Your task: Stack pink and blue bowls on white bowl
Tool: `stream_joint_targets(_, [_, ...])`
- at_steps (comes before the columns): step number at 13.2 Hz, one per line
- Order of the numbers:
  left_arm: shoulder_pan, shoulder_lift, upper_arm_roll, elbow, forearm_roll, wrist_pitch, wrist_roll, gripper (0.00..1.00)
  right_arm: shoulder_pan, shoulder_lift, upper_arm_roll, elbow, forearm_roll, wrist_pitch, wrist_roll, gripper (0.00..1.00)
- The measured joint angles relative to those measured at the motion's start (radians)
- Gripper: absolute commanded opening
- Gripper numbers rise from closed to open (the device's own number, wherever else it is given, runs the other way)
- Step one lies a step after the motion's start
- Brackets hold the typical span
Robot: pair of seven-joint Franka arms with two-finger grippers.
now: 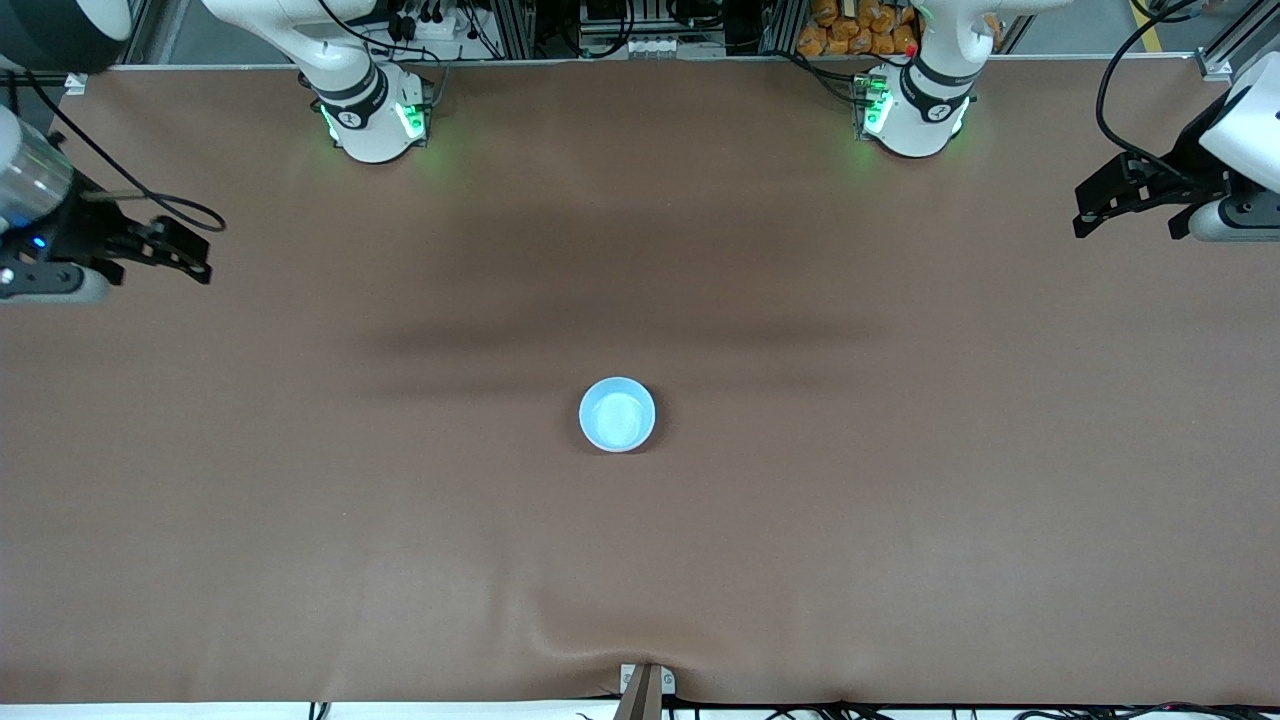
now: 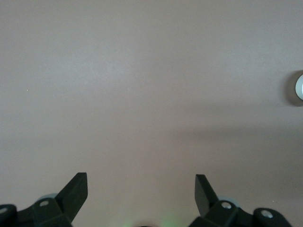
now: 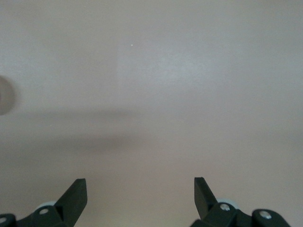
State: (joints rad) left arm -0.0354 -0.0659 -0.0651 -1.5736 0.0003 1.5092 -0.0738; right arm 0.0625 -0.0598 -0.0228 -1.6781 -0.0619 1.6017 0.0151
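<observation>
The brown surface [image 1: 300, 520] carries one blue bowl [image 1: 617, 414] at its middle; no pink or white rim shows, so a stack beneath cannot be confirmed, and reaching back in risks toppling it. From the bowl, the left hand [image 1: 1090, 215] hangs at two o'clock and the right hand [image 1: 195, 255] at ten, both wide open and empty, the left waiting, the right moving.

Lay smooth over the table: brown cloth [image 1: 900, 520], rumpled at the edge nearest the front camera around a small metal bracket [image 1: 647, 682]. Orange packets [image 1: 860, 28] heaped above.
</observation>
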Motion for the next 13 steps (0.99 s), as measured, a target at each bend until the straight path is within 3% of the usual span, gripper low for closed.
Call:
stream_joint_targets(8, [0.0,0.001,0.0,0.0,0.0,-0.005,0.0,1.0,-0.012,-0.022,-0.007,0.03,0.003,-0.033,0.099,1.0])
stream_joint_targets(13, [0.0,0.007,0.0,0.0,0.0,-0.006,0.0,1.0,-0.013,-0.022,-0.009,0.057,0.091,-0.146,0.109,1.0])
